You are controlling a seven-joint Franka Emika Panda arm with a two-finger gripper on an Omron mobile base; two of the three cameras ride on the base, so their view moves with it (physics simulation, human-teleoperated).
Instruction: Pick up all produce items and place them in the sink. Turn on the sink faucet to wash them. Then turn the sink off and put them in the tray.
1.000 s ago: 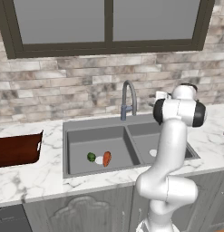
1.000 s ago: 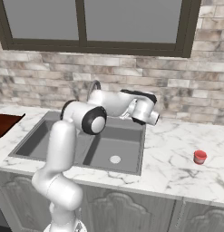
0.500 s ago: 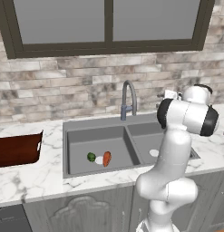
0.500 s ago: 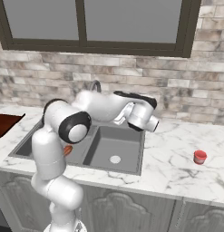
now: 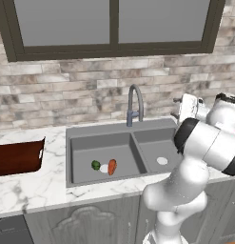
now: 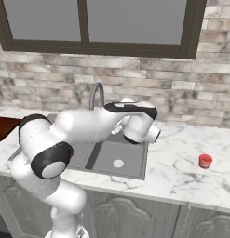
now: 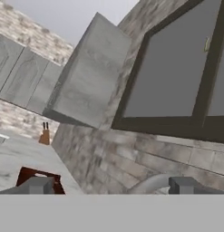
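Both produce items lie in the left basin of the dark grey sink (image 5: 76, 143): a round dark-green fruit (image 5: 95, 165) and a tapered orange vegetable (image 5: 112, 167), either side of the pale drain. The sink faucet (image 5: 134, 102) arches over the divider; no water shows. My gripper (image 5: 177, 107) hangs above the counter's back edge, right of the faucet, clear of it. In the hand view the gripper (image 7: 112, 186) is open, its fingertips (image 7: 41, 185) wide apart with nothing between them, and the faucet's arch (image 7: 149, 182) curves just beyond. The reddish-brown tray (image 5: 16, 157) sits on the left counter.
A small red cup (image 6: 205, 161) stands on the marble counter far right. The brick wall and dark-framed window (image 5: 114, 28) rise behind the sink. My arm's elbow (image 5: 204, 143) looms over the right basin (image 5: 154, 147). A brown block (image 7: 44, 136) stands far off on the counter.
The arm's elbow has swung round and lower over the sink's right side, and the hand has dipped slightly. The gripper stays open. The produce has not moved.
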